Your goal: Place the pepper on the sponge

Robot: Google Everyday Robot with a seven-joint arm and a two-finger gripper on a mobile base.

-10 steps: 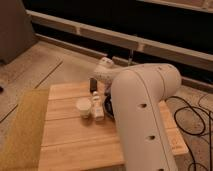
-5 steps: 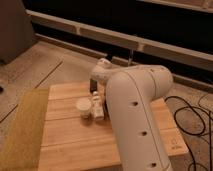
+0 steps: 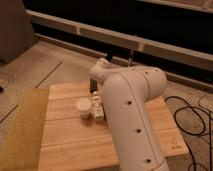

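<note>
My gripper hangs low over the wooden table, pointing down, right beside a white cup on its left. My thick white arm fills the middle and right of the camera view and covers the table behind and to the right of the gripper. The pepper is hidden or out of view. The sponge is hidden too.
A large yellow-green textured mat lies along the table's left edge. Black cables run over the floor to the right. A dark wall with a pale ledge closes off the back.
The arm has swung a little to the left and now covers the dark bowl that showed beside the gripper earlier. The gripper stays next to the cup.
</note>
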